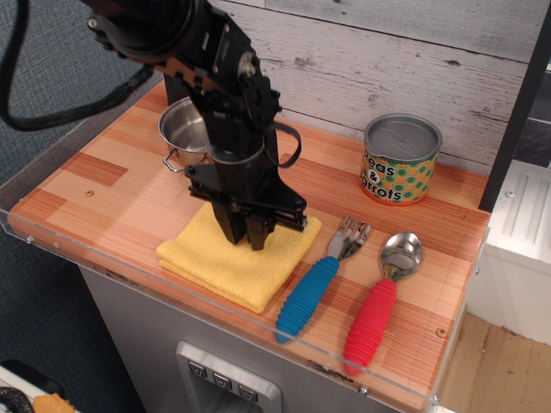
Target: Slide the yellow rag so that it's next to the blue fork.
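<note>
The gripper [248,234] is pressing straight down onto the yellow rag [241,258] — jaws drawn together to a blunt point, nothing clamped between them, just bearing on the cloth. The rag is lying flat on the desk [103,185], near its front edge, a folded, roughly square pad of soft yellow fabric with its layered edges showing along the front and left sides. Its right corner is sitting just beside the blue fork [317,284], close to the ribbed handle, though a sliver of wood is showing between them. This cloth is looking light and limp — no stiffness at all — so I'm judging it will bunch or unfold if it's shoved from one edge; pinning it from above, near the middle of the fold, is the sensible hold, letting friction drag the whole pad across the smooth wood. The fork is resting beside the red-handled spoon [379,301], with the steel pot [185,129] behind the arm and the can [400,159] by the wall.
</note>
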You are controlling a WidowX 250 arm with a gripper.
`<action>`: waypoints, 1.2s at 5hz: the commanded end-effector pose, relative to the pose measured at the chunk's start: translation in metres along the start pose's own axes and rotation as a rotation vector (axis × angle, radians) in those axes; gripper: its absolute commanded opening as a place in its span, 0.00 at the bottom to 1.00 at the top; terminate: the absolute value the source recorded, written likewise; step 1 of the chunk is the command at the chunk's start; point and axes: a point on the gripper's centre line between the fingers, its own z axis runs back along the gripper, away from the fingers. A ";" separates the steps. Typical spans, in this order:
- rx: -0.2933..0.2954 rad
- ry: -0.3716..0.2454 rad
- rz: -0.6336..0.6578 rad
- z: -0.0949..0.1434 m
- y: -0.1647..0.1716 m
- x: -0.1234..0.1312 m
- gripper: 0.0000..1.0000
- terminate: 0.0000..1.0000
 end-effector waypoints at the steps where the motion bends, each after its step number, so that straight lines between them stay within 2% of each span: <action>1: 0.011 -0.063 0.010 0.024 0.002 0.011 1.00 0.00; 2: 0.005 -0.081 0.016 0.035 -0.001 0.015 1.00 0.00; 3: 0.015 -0.077 0.096 0.050 0.000 0.024 1.00 0.00; 4: -0.011 -0.070 0.144 0.063 0.004 0.035 1.00 0.00; 6: -0.007 -0.103 0.211 0.084 0.025 0.052 1.00 0.00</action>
